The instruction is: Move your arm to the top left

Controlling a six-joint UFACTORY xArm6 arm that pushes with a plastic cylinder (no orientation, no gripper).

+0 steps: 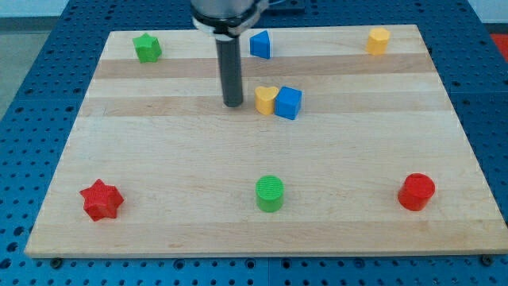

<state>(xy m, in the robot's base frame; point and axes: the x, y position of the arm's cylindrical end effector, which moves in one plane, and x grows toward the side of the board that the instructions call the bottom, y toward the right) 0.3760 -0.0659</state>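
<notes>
My tip (233, 104) rests on the wooden board (159, 191), in the upper middle of the view. A yellow heart block (266, 100) lies just to its right, touching a blue cube (289, 102). A green star block (147, 48) sits at the view's top left, well left of and above the tip. A blue block (260, 44) with a pointed top lies above and right of the tip.
A yellow hexagonal block (379, 40) sits at the top right. A red star block (101, 199) is at the bottom left, a green cylinder (270, 193) at the bottom middle, a red cylinder (416, 191) at the bottom right. Blue perforated table surrounds the board.
</notes>
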